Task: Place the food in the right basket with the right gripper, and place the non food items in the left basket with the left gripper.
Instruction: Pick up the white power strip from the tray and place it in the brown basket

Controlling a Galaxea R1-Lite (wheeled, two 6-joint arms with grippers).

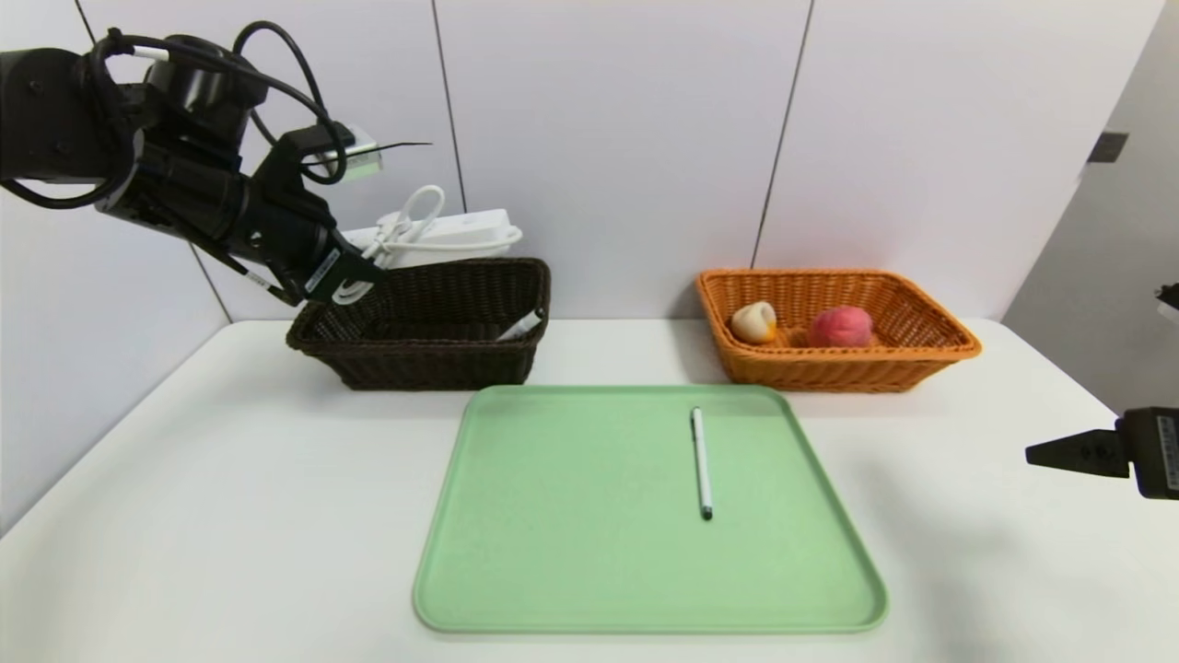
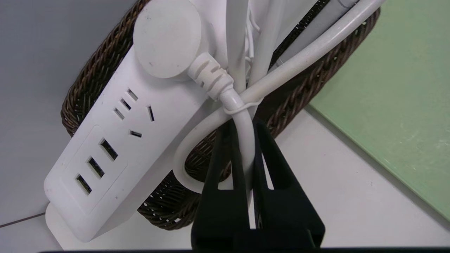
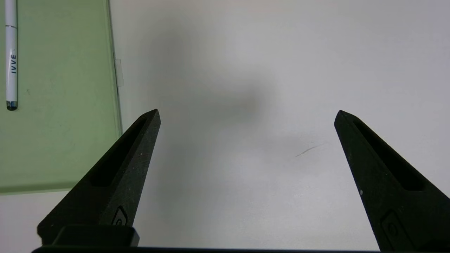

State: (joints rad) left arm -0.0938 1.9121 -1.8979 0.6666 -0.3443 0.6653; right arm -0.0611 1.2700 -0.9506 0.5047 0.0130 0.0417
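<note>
My left gripper (image 1: 355,276) (image 2: 242,131) is shut on the looped white cord (image 2: 246,147) of the power strip (image 1: 442,230) (image 2: 116,140), which hangs just above the dark brown left basket (image 1: 433,318) (image 2: 302,88). A white marker (image 1: 520,325) leans inside that basket. The orange-tan right basket (image 1: 921,354) holds the cream bun (image 1: 753,322) and the pink-red peach (image 1: 841,327). A thin white pen (image 1: 702,460) (image 3: 11,56) lies on the green tray (image 1: 571,516) (image 3: 63,105). My right gripper (image 1: 1045,453) (image 3: 246,116) hovers open over the bare table to the right of the tray.
The green tray sits at the centre of the white table (image 1: 184,506), in front of both baskets. A white panelled wall (image 1: 626,138) stands close behind the baskets. The left arm (image 1: 184,184) reaches in from the upper left.
</note>
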